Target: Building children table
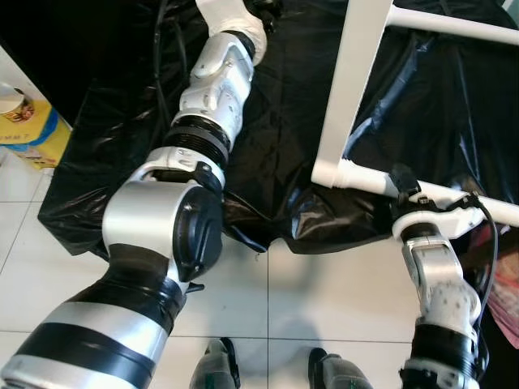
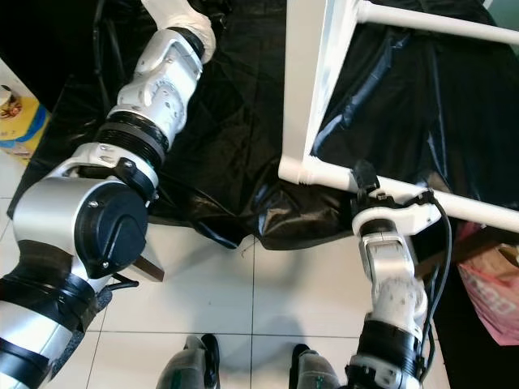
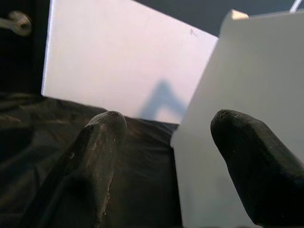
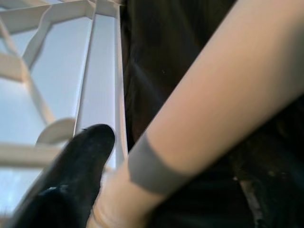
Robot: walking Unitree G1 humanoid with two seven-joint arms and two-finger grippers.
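White table frame [image 1: 354,89] lies on black plastic sheet [image 1: 276,121] over table top [image 1: 324,300]. Right gripper [image 1: 403,185] fingers clamp round table leg [image 1: 438,193]. Left gripper [image 3: 166,156] fingers apart, beside white panel [image 3: 247,118].

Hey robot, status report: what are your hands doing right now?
Right gripper on white table leg. Left gripper open beside white panel. Black sheet underneath.

White table frame [image 1: 353,89] on glossy black plastic sheet [image 1: 276,113].

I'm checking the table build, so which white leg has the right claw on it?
The near leg, lying across the black sheet, has the right claw on it. The far leg lies untouched.
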